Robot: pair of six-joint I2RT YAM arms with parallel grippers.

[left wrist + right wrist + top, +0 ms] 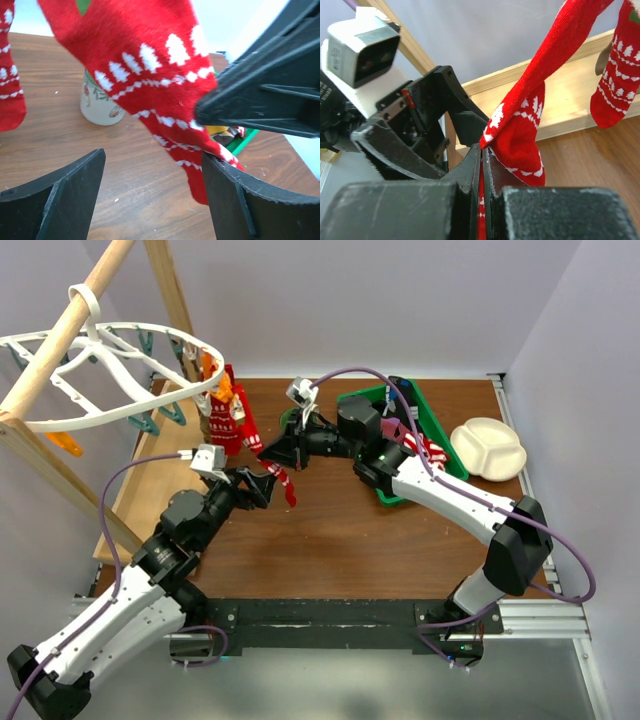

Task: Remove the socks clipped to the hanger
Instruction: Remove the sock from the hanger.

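The white oval hanger (100, 370) hangs from a wooden pole at the upper left, with orange and teal clips. Red-and-white socks (230, 418) dangle from its right rim. My right gripper (277, 451) is shut on the lower part of one red-and-white sock (520, 135), pinched flat between its jaws (482, 150); the sock runs up out of the right wrist view. My left gripper (152, 185) stands open just below and left of it. That sock's toe (200, 165) brushes the left gripper's right finger (250, 205). A second red sock (615, 85) hangs beside it.
A green bin (452, 455) holding several socks sits behind the right arm, with a white divided plate (488, 448) to its right. A small patterned cup (100, 102) stands on the table behind the sock. The wooden frame's base board (150, 475) lies along the left.
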